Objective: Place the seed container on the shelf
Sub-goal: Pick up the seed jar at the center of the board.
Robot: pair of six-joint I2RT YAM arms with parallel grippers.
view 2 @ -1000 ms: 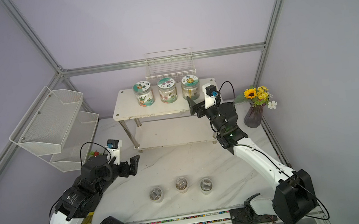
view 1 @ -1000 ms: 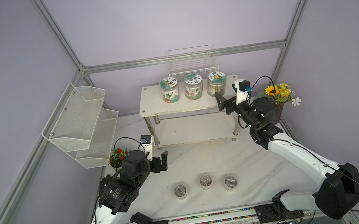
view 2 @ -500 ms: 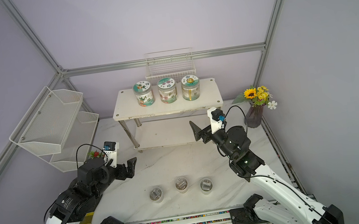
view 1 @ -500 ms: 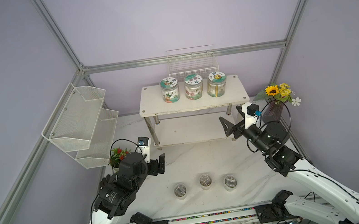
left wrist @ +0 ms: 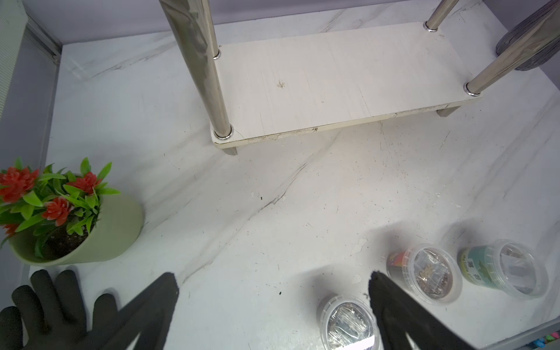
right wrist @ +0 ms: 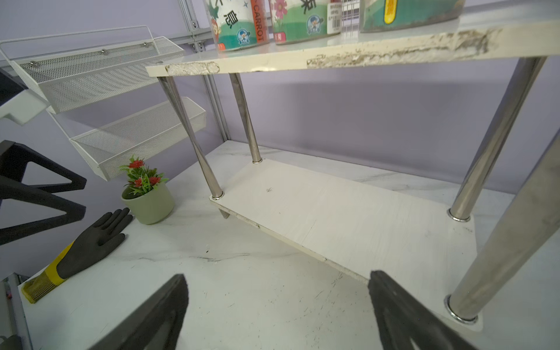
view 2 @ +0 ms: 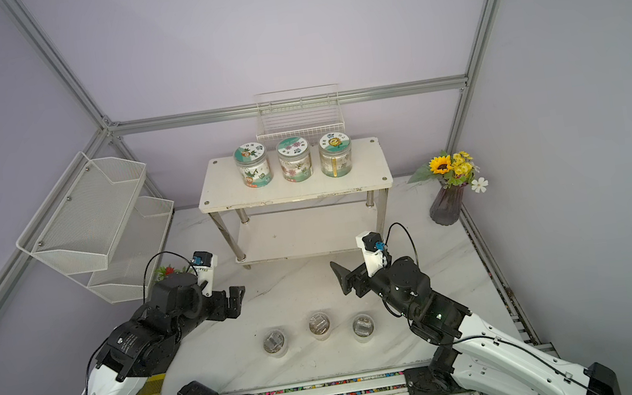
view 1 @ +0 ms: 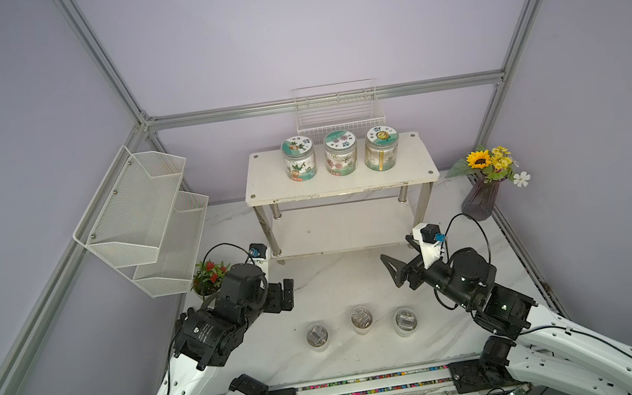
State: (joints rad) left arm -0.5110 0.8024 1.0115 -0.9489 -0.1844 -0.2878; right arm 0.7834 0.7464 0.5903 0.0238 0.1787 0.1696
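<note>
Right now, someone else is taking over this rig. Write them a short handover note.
Left gripper: open, empty, over the table.
Right gripper: open, empty, in front of the shelf.
Things: three seed jars stand upright in a row on the shelf's top board. Three small tubs sit on the table in front.
Done: the jars are shelved.
Left: probably nothing. I cannot tell whether the tubs belong to the job.
</note>
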